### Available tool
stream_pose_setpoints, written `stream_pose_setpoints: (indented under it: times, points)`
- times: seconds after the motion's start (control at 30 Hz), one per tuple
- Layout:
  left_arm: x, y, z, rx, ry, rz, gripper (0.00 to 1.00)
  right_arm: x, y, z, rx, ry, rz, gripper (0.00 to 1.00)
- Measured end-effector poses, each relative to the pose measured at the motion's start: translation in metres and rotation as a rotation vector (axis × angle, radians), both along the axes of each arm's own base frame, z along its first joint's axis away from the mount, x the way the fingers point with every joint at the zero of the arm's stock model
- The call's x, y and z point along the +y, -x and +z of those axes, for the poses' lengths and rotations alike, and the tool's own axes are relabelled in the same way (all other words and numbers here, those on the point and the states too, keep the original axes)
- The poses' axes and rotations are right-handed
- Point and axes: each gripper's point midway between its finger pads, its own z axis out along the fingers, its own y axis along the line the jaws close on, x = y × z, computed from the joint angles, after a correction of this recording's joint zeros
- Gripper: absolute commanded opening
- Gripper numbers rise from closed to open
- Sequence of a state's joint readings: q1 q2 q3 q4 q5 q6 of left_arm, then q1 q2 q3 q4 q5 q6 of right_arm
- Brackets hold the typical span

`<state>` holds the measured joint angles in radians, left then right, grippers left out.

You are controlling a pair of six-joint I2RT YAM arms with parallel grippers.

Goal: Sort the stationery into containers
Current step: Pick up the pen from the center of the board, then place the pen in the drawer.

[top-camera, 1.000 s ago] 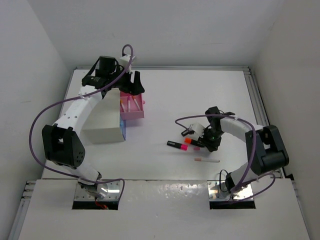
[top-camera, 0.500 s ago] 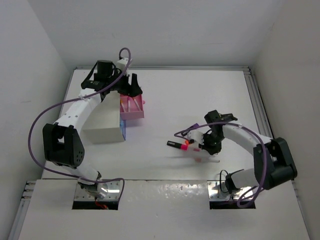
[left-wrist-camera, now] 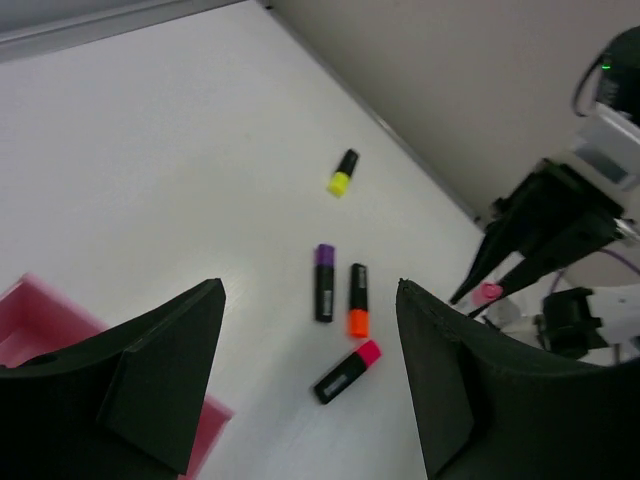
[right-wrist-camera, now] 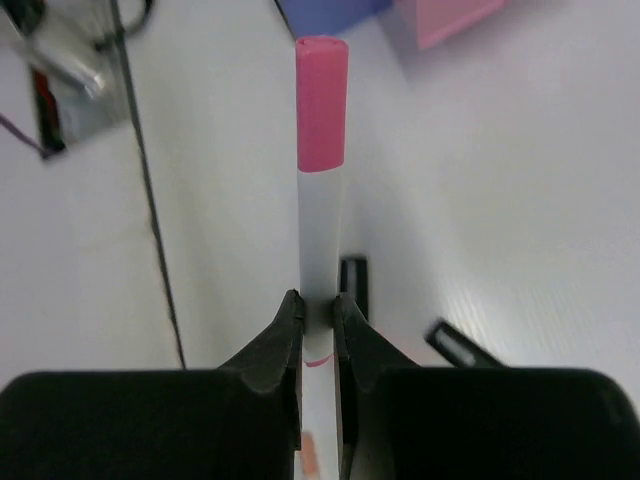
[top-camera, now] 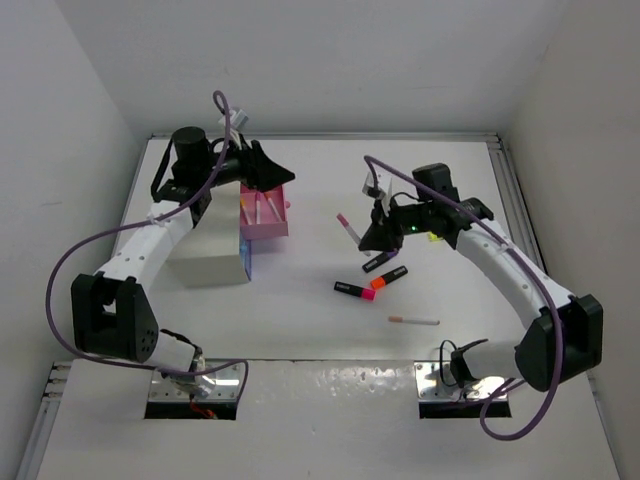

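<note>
Mid-carry, by the look of it: grasping a thin white pen (right-wrist-camera: 319,200) by its barrel in the right hand (right-wrist-camera: 318,312), clenched firmly, pink tip pointing outward, lifted clear of the counter (top-camera: 330,180) and between the loose pile and the pink drawer (top-camera: 268,222). Hovering over that drawer's far end with the left hand (top-camera: 262,172), fingers spread wide and holding nothing. Next, most likely: swing the pen left to the open left hand and pass it over, for the left hand to put in the drawer. Yet to be sorted on the counter: a pink-capped highlighter (top-camera: 354,291), an orange-capped highlighter (top-camera: 389,277), a purple-capped highlighter (top-camera: 378,262) and a yellow-capped highlighter (left-wrist-camera: 342,172), plus a second white pen (top-camera: 414,321) nearer the front edge. Plain matte white counter, boxed in by bare white walls on three sides, with the white cabinet (top-camera: 205,250) at the left.
</note>
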<state>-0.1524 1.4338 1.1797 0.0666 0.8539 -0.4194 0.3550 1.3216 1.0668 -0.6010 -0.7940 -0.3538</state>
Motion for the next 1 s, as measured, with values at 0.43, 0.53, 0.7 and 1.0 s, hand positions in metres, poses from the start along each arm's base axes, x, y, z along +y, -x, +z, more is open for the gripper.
stream_pose_setpoints:
  times: [0.43, 0.53, 0.7, 1.0]
  points:
    - [-0.055, 0.039, 0.035, 0.051, 0.177, -0.243, 0.75, 0.068, -0.048, 0.073, 0.276, -0.425, -0.198, 0.0]
    - [-0.06, 0.045, 0.037, 0.052, 0.182, -0.266, 0.75, 0.073, -0.052, 0.082, 0.31, -0.469, -0.213, 0.0]
    - [-0.067, 0.049, 0.036, 0.054, 0.181, -0.284, 0.74, 0.079, -0.056, 0.085, 0.356, -0.502, -0.221, 0.0]
    - [-0.082, 0.051, 0.023, 0.083, 0.164, -0.299, 0.27, 0.095, -0.052, 0.098, 0.382, -0.54, -0.189, 0.0]
